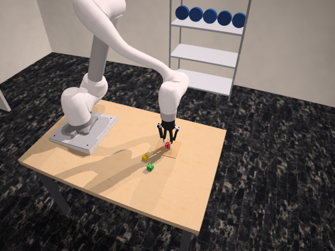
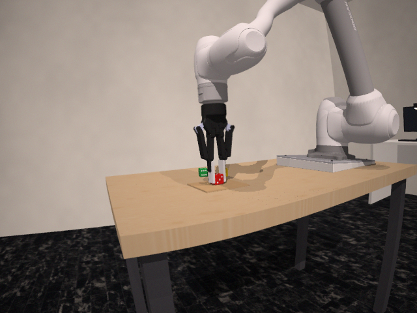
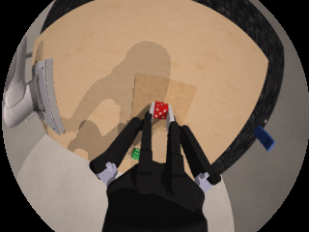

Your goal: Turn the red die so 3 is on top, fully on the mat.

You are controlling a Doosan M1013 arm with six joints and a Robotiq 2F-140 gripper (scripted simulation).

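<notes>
The red die [image 1: 167, 145] [image 2: 219, 178] [image 3: 160, 110] is between the white fingertips of my gripper [image 1: 167, 144] [image 2: 217, 177] [image 3: 160, 108], which is shut on it and points straight down. The die is low over the middle of the thin wooden mat [image 1: 177, 149] [image 2: 236, 184] [image 3: 182, 94]; whether it rests on the mat is hard to tell. Its upper face shows several white pips in the wrist view, and the face toward the exterior camera appears to show three. The mat looks flat on the table.
A yellow die [image 1: 145, 157] [image 2: 227, 172] and a green die [image 1: 149, 167] [image 2: 202, 172] [image 3: 136, 154] lie apart on the table [image 1: 189, 183] beside the mat. The yellow one is partly behind a finger in the exterior view. The robot's base plate [image 1: 97, 135] is at the table's far left.
</notes>
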